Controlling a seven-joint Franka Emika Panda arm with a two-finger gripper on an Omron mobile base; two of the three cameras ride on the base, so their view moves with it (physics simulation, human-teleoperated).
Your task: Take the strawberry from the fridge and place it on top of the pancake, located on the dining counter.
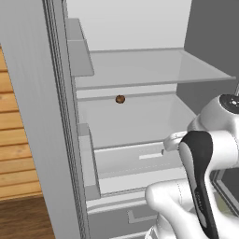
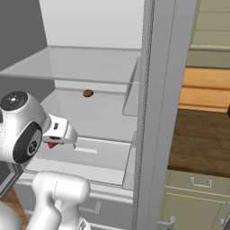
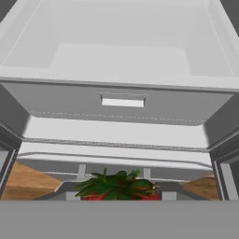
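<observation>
One strawberry (image 3: pixel 117 186), red-fleshed under a ruff of green leaves, sits at the base of the hand view, pinched in the robot's pincer (image 3: pixel 119 196) just in front of the open fridge (image 1: pixel 140 70); in the right base view a sliver of red (image 2: pixel 52 145) shows beneath the white hand, clear of the white shelves. The jaws stand narrowly apart, closed on the fruit and not spread. By the look of it the berry is very light, soft and easily bruised, its skin a little slick, so a gentle squeeze across the widest part of the flesh, below the leaves, seems the safest hold; the leafy cap would likely tear or slip. A small round brown item (image 1: pixel 120 99) lies farther back on a fridge shelf, well apart from the hand.
</observation>
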